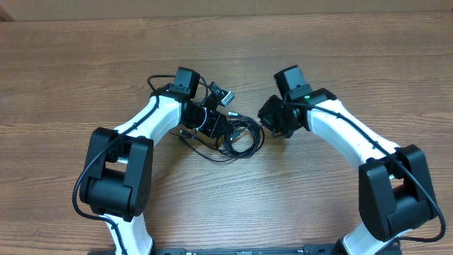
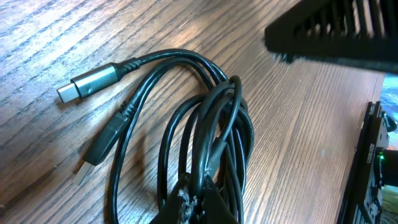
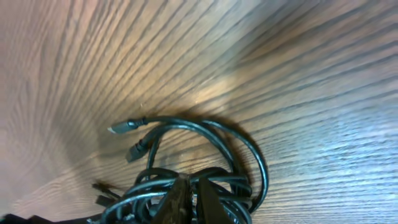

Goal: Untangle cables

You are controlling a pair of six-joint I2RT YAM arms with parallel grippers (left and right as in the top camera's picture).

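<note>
**Operator:** Where are the cables (image 1: 239, 138)?

**Technician:** Coiled on the wood surface (image 1: 226, 49), between both sets of fingers. One silver plug (image 2: 87, 84) lies loose beside the coil.

**Operator:** Finger state?

**Technician:** The left fingers (image 2: 186, 210) are clamped on strands at the coil's edge. The right fingers (image 3: 177, 205) are closed but empty, beside the coil. Both arms bend inward, tips down.

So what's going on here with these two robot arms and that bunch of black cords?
Two robot arms are working on a tangle of thin black cables lying on the wooden table between them. The left gripper has its jaws shut on strands of the bundle; the right gripper is shut but empty, on the opposite side. The loops are not yet pulled apart; a silver-tipped plug lies loose on the wood.
</note>
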